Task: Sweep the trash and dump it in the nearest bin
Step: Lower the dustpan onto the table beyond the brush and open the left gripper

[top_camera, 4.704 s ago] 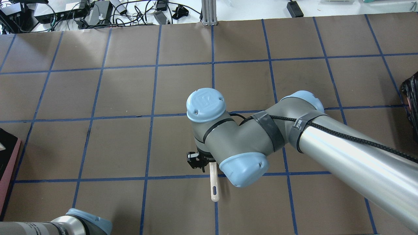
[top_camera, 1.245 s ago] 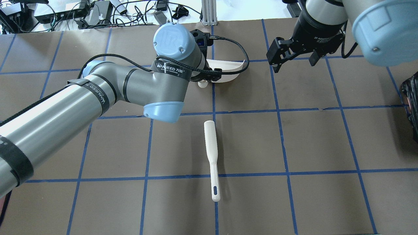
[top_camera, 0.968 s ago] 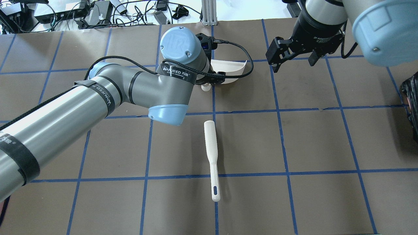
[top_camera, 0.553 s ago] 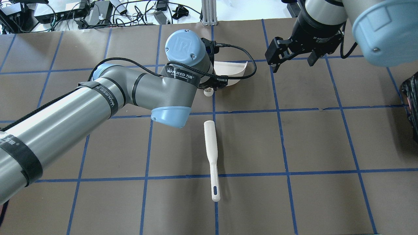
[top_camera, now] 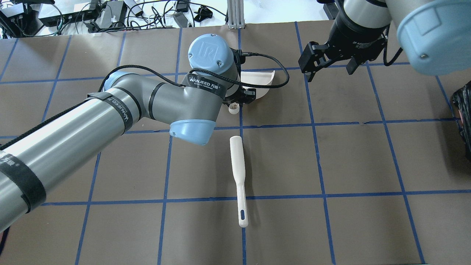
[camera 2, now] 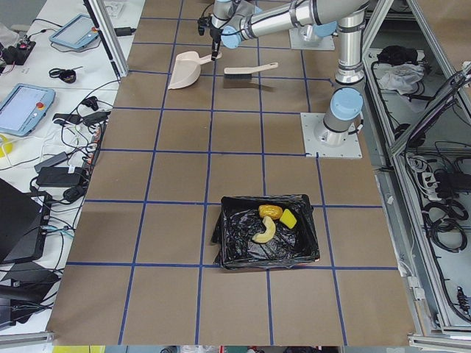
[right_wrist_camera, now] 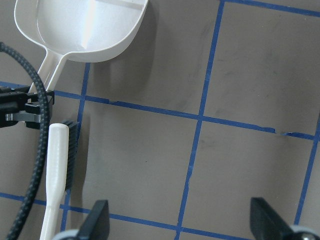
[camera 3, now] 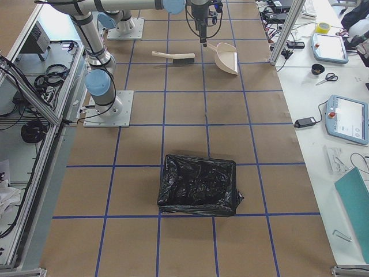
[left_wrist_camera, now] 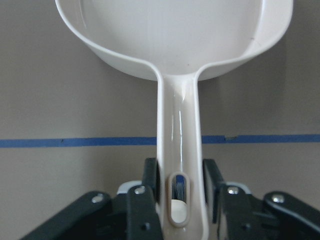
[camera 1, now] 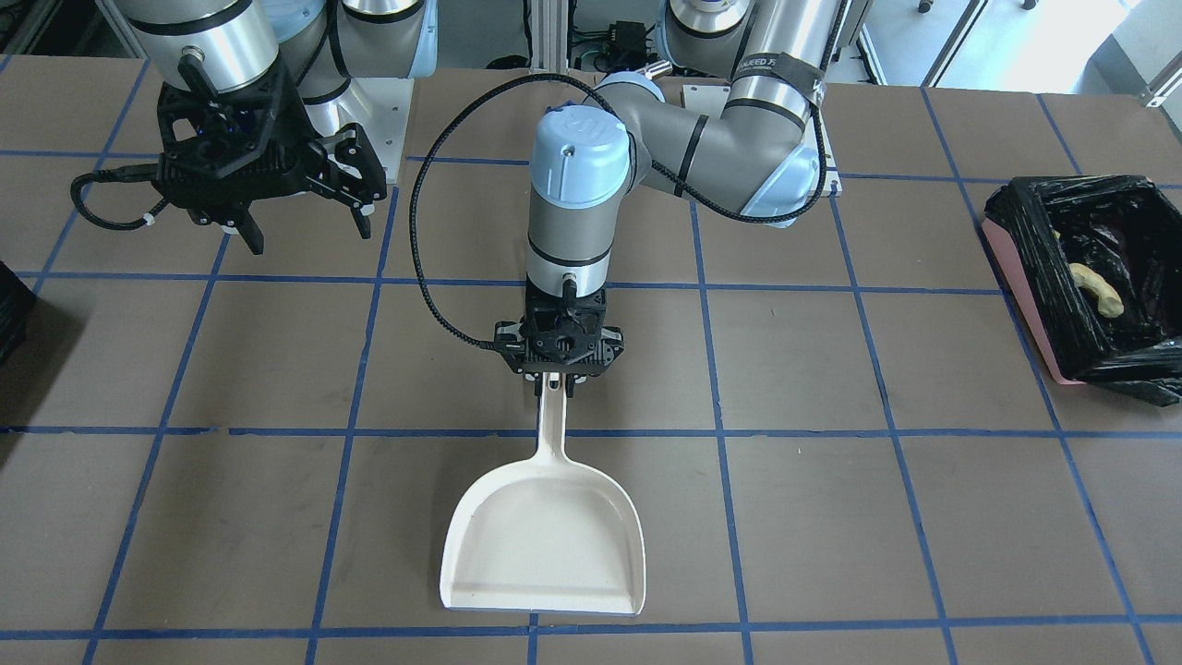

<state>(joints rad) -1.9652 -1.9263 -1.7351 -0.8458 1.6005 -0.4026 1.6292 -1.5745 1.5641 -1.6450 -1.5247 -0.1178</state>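
My left gripper (camera 1: pixel 552 386) is shut on the handle end of the white dustpan (camera 1: pixel 545 545), whose empty scoop is tilted, with the handle raised over the brown table. In the left wrist view the black fingers (left_wrist_camera: pixel 150 182) press both sides of the handle of the dustpan (left_wrist_camera: pixel 175 35). The trash lies inside the bin (camera 2: pixel 228 235): a potato-like lump (camera 2: pixel 269 212), a sponge piece (camera 2: pixel 288 218) and a curved bread (camera 2: pixel 265 232). The pink, black-bagged bin (camera 1: pixel 1016 296) stands at the table end on my left. My right gripper (top_camera: pixel 331 70) hangs open and empty above the table, right of the dustpan (top_camera: pixel 259 79).
A white brush (top_camera: pixel 238 173) lies on the table's middle, handle toward me, also visible as the brush (right_wrist_camera: pixel 57 165) in the right wrist view. An all-dark box (camera 3: pixel 199 184) stands at the end on my right. Cables and electronics (top_camera: pixel 92 14) lie beyond the far edge.
My right arm has left the brush on the table and risen to the far right. Over the last second my left arm shifted slightly right with the dustpan, and its handle end came toward me.
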